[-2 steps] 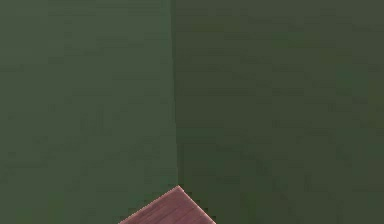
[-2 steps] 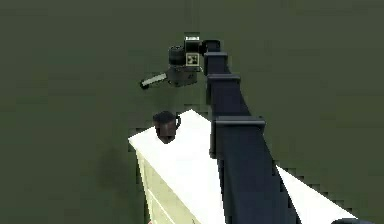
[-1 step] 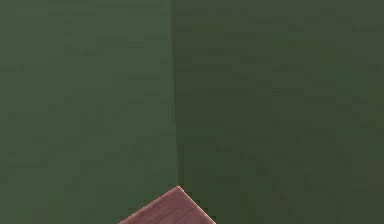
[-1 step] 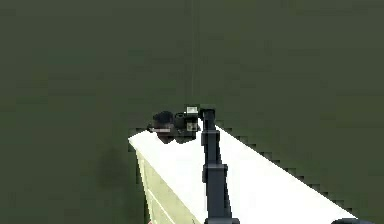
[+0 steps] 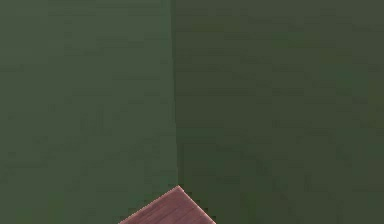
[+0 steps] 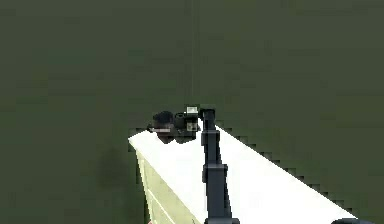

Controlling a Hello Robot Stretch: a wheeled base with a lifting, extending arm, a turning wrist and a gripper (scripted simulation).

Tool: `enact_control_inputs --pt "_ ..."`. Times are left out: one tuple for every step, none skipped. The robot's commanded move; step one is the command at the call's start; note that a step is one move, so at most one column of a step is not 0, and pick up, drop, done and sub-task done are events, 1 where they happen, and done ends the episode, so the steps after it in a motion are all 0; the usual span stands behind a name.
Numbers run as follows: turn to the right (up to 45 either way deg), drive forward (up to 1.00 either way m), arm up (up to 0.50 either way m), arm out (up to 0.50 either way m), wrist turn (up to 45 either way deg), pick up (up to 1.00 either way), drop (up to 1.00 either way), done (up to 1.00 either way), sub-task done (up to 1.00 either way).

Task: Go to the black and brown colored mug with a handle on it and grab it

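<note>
A small dark object (image 6: 158,124), blackish with a hint of brown, shows at the far corner of the white counter (image 6: 260,185). Its shape, handle and pose cannot be made out.

White-topped, pale-fronted cabinet (image 6: 265,188) in the arm side view; reddish-brown wooden corner (image 5: 176,209) at the forward view's bottom edge.
</note>
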Motion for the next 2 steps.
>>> enact_control_inputs --pt "0.0 0.00 0.10 0.00 0.0 0.00 0.00 0.00 0.00" --pt "0.0 0.00 0.00 0.00 0.0 0.00 0.00 1.00 0.00"
